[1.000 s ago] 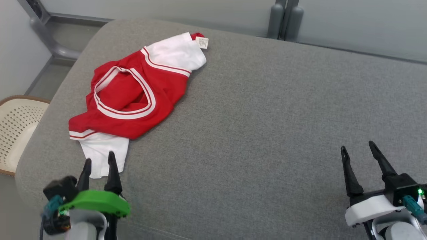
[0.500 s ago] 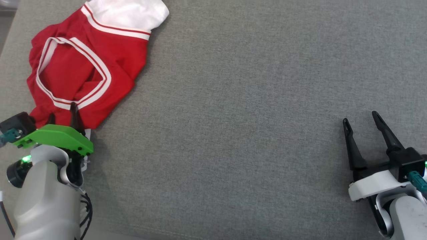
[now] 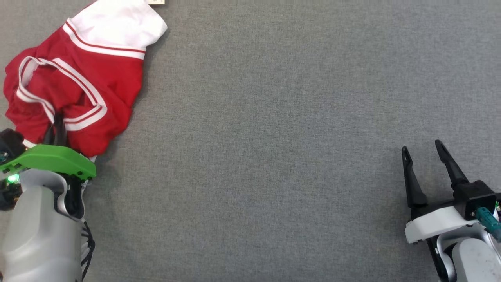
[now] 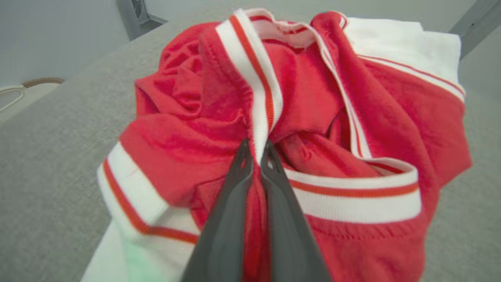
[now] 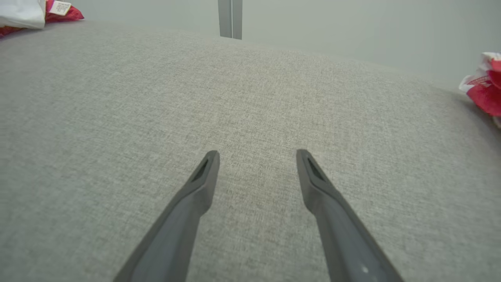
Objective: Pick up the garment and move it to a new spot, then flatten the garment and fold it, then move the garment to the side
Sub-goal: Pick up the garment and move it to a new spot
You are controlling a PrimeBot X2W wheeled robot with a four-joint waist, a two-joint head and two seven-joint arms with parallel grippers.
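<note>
The left end effector (image 4: pixel 256 150) is clenching a fold of the crumpled red-and-white garment (image 3: pixel 82 66), which is lying at the upper left of the frame on the grey surface (image 3: pixel 274 137). The right end effector (image 3: pixel 422 148) is waiting, released, at lower right. Moving, flattening and folding appear to be lying ahead.

Crumpled red garment (image 3: pixel 78 82) with white striped trim, bunched on grey cushion
</note>
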